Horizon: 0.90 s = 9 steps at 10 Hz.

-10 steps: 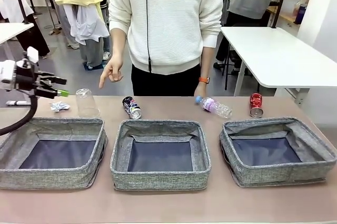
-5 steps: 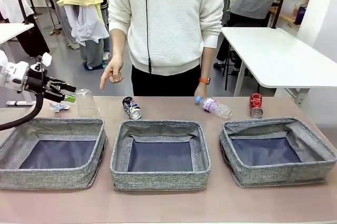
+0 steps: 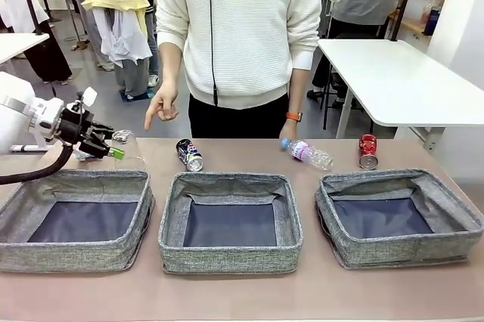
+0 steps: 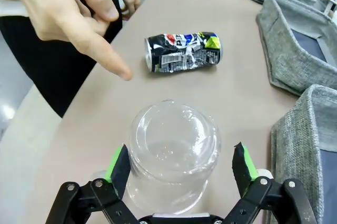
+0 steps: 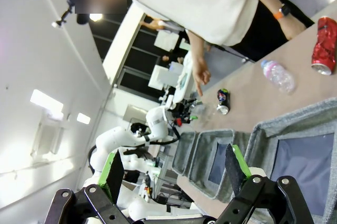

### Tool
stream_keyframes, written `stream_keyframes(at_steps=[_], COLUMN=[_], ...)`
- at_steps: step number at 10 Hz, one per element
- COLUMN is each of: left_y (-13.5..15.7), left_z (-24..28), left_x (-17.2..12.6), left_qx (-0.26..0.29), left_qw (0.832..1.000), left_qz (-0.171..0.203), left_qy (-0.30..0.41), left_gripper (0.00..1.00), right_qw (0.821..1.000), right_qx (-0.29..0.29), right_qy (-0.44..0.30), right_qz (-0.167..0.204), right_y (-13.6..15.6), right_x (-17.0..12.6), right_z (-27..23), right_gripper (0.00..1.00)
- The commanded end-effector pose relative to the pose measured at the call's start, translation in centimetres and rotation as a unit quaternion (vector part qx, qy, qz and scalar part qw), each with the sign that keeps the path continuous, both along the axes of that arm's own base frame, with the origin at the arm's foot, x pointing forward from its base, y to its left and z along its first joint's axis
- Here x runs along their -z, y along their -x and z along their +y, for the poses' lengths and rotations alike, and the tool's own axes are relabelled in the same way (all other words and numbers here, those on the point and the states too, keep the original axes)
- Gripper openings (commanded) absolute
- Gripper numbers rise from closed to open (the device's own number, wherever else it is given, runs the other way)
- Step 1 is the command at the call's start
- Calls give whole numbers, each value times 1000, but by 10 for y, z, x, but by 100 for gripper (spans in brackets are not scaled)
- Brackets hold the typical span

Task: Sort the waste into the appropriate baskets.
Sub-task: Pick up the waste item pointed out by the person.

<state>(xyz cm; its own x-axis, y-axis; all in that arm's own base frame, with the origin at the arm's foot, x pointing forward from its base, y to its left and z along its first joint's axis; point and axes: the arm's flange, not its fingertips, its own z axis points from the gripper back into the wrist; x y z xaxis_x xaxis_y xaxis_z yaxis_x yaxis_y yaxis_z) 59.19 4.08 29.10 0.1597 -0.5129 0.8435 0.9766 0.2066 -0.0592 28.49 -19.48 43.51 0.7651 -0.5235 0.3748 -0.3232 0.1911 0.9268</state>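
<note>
sorting is only beginning: three baskets (image 3: 231, 256) are sitting empty on the bench (image 3: 242, 295), with the dark can (image 3: 189, 154), bottle (image 3: 308, 153) and red can (image 3: 367, 150) lying behind them. the left gripper (image 4: 180, 158) is straddling the upturned clear cup (image 4: 172, 145), jaws spread, not yet pinching; the right gripper (image 5: 174, 166) is hanging spread, empty.

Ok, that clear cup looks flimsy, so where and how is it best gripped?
Probably across its round side wall, coming in level from the side: the clear plastic cup stands upside down, leaving no open rim to pinch. The open left end effector straddles it.
</note>
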Motion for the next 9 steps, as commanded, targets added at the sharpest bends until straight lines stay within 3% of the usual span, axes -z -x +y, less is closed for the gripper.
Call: stream_keyframes(at_steps=[1, 7, 8, 9], left_y=[-1, -4, -4, -4], left_z=[-8, -21, -22, -22], left_x=[12, 26, 27, 27], left_qx=[0, 9, 5, 6], left_qw=[999, 999, 999, 999], left_qz=[24, 30, 26, 25], left_qy=[-22, 19, 25, 31], left_gripper=[100, 100, 80, 80], right_qw=[1000, 1000, 1000, 1000], right_qx=[4, 4, 4, 4], right_qy=[-1, -1, -1, -1], right_qz=[-17, -17, -17, -17], right_y=[-3, -3, -3, -3], right_x=[-1, -1, -1, -1], right_z=[0, 0, 0, 0], right_gripper=[100, 100, 100, 100])
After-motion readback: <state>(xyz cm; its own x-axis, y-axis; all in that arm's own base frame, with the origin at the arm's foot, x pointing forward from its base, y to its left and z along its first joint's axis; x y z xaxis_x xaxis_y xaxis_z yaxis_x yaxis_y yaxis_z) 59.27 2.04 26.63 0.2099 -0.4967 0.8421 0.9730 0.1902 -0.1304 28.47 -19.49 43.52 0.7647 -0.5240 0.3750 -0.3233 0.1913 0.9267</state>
